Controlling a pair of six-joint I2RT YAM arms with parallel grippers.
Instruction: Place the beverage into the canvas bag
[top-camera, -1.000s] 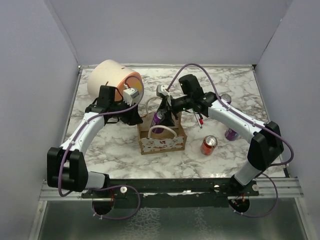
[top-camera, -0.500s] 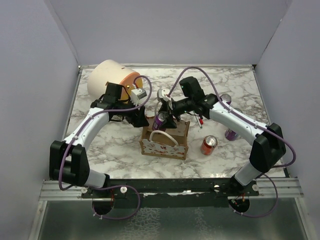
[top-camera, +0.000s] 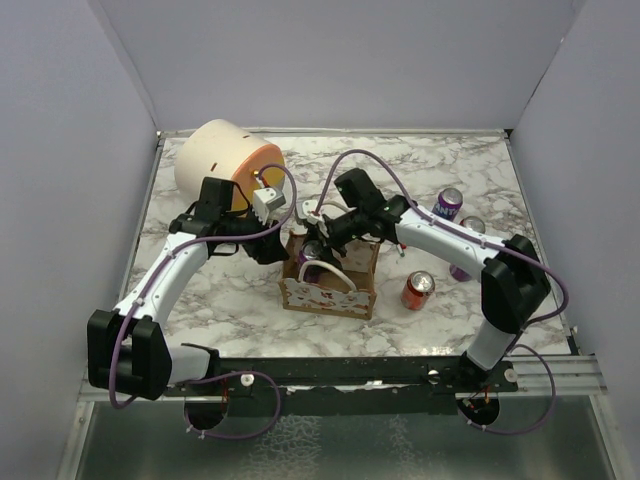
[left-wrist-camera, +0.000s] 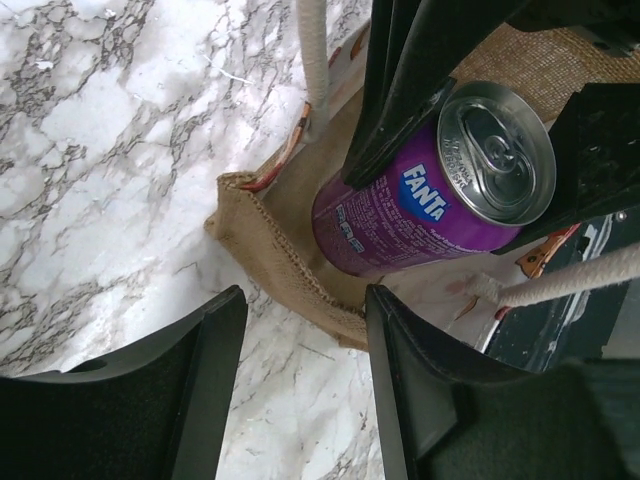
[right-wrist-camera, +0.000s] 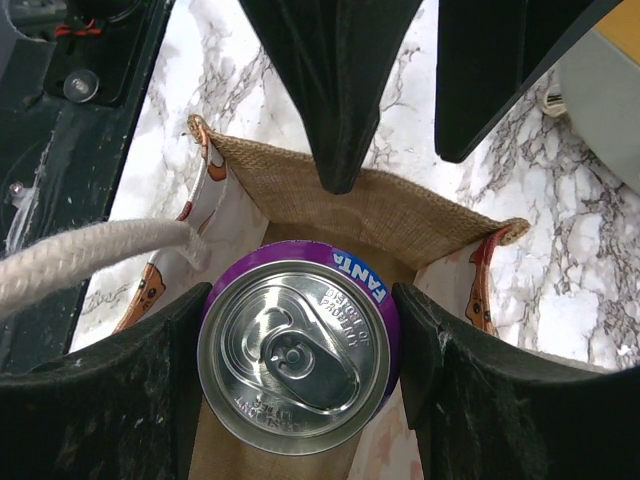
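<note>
Currently: right fingers (right-wrist-camera: 100, 400) clenched on purple can (right-wrist-camera: 297, 362), left fingers (left-wrist-camera: 150, 400) released at ten o'clock of canvas bag (top-camera: 325, 292); I'd lower plumb.

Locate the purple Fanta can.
Top view: the purple Fanta can is mid-table, in the open mouth of the canvas bag, clamped in the right hand, left of the red can.

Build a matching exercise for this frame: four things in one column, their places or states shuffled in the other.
Things:
1. purple Fanta can
2. red can
3. cream-and-orange cylinder
4. left gripper

Places or states:
A. standing to the right of the canvas bag
B. jaws open, holding nothing
C. lying on its side at the far left
D. clamped by the right gripper at the bag's mouth

Pairs: 1-D, 2-A, 3-C, 4-B
</note>
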